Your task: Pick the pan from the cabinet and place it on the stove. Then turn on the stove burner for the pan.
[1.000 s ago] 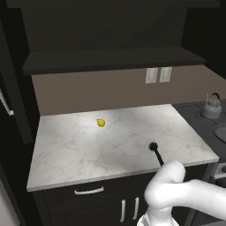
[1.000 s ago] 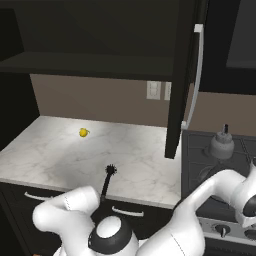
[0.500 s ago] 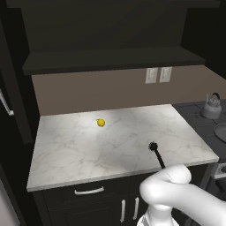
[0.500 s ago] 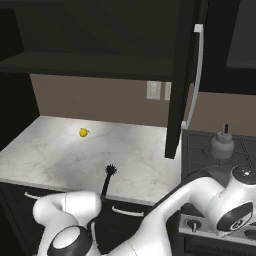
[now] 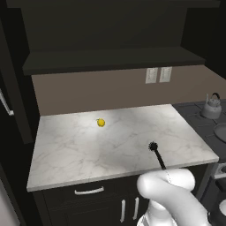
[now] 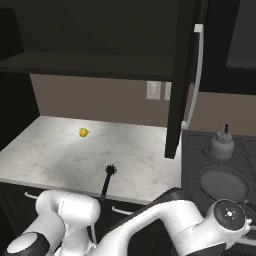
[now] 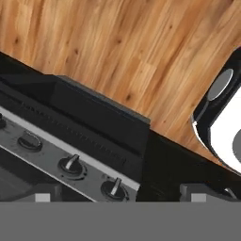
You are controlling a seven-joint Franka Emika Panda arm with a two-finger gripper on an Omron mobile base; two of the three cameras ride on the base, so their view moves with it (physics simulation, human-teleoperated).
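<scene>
The dark grey pan [image 6: 224, 182] lies flat on the stove [image 6: 196, 150], in front of a small silver kettle [image 6: 221, 145]; its edge [image 5: 220, 131] shows at the right of the left base view. The cabinet [image 6: 181, 75] stands open above the counter, its dark shelf [image 5: 110, 59] bare. My gripper [image 7: 120, 197] hangs low in front of the stove's control panel, open with nothing between its fingertips [image 7: 40, 197]. A row of silver knobs [image 7: 71, 164] runs below it, one knob [image 7: 114, 188] lying between the tips.
A yellow lemon [image 5: 101, 122] and a black brush [image 5: 156, 155] lie on the white marble counter [image 5: 66, 150]. The open cabinet door with its long silver handle [image 6: 198, 75] hangs over the counter's right end. Wooden floor [image 7: 141, 52] lies beyond the stove front.
My arm has swung lower and back, a little to the left, down in front of the stove. The gripper has stayed open. Pan, kettle, lemon and brush have not moved.
</scene>
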